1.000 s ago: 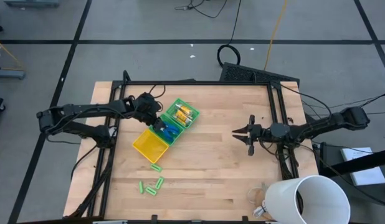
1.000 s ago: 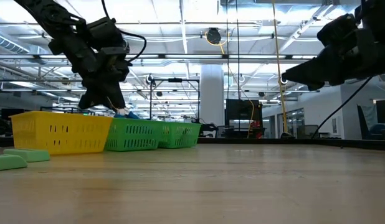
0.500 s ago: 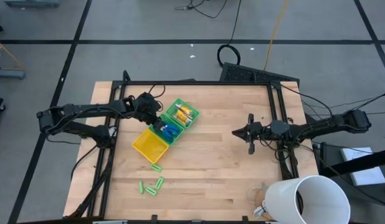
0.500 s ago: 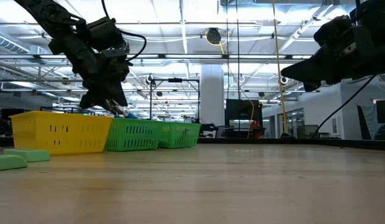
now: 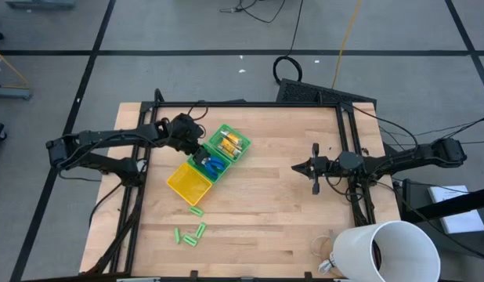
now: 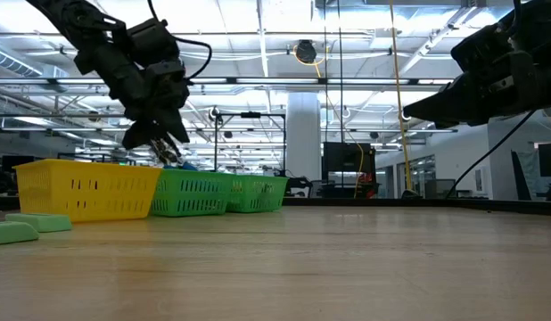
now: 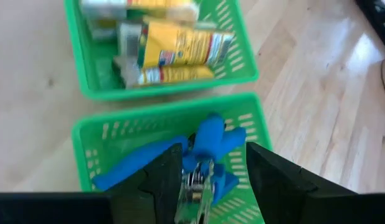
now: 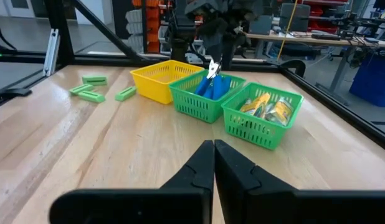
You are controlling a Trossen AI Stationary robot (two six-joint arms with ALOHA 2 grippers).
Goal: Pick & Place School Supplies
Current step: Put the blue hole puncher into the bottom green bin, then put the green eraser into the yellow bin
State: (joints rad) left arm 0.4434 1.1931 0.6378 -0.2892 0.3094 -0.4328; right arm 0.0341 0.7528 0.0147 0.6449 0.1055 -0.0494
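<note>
Light wooden table [image 5: 265,196], dark frame, grey floor; bright ceiling lights behind. My left gripper [image 5: 196,154] spread above blue-handled scissors [image 7: 199,155] in middle green mesh basket [image 5: 214,166]; it has risen, opened wider. My right gripper [image 5: 298,166] now pressed together, empty. Light-green sticks [image 5: 191,233] on table.

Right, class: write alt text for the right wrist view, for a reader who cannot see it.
Three joined baskets sit on a wooden table: yellow empty, green with blue scissors, green with yellow packs. The left end effector hangs over the scissors; green sticks lie beside.
</note>
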